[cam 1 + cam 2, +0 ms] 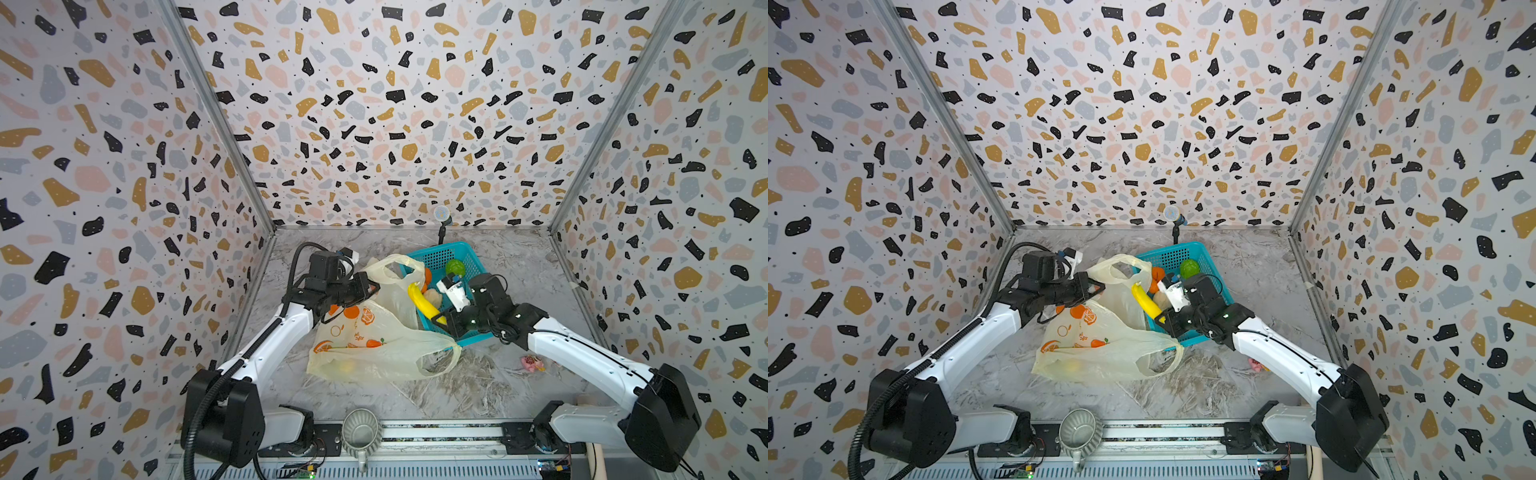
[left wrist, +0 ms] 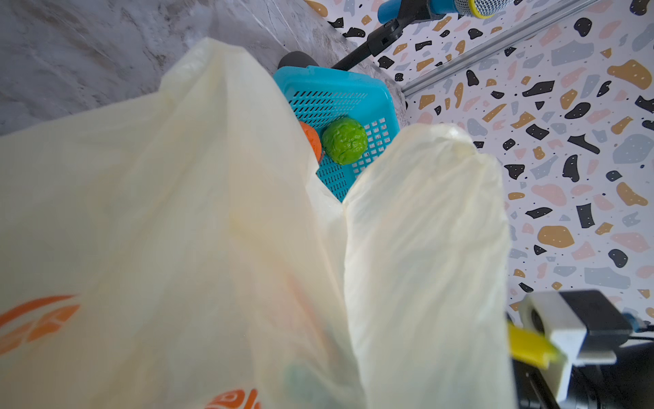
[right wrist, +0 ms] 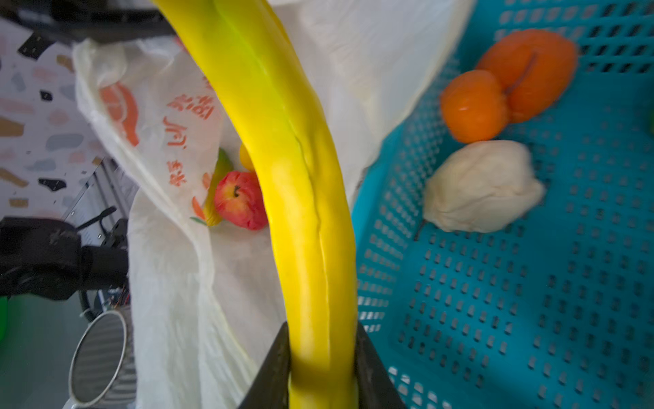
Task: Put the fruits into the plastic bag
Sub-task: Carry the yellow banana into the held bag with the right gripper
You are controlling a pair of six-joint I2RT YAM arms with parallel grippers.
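Fruits are partly moved, and the job looks about midway. In both top views the plastic bag [image 1: 374,340] lies on the worktop [image 1: 478,386] just beside the teal basket [image 1: 436,253]. The left fingers [image 1: 363,289] are pinched shut on the bag's upper rim and hold its mouth up toward the basket. The right fingers [image 1: 436,318] hold a banana [image 1: 420,301] by one end at the basket's edge, next to the bag's mouth. A green fruit [image 1: 456,267] sits in the basket. A small pink item [image 1: 532,363] lies well apart on the worktop; I cannot tell what it is.

The left wrist view is mostly bag film, which hides that arm's own fingers. Past the film, the green fruit and an orange fruit [image 2: 311,141] show in the basket.

The right wrist view shows the fingers closed narrowly on the banana. A red apple [image 3: 240,200] and a yellow-green piece [image 3: 217,184] are already inside the bag. Two orange fruits [image 3: 472,106] and a pale fruit [image 3: 481,186] lie in the basket — so at least four are left after the banana.
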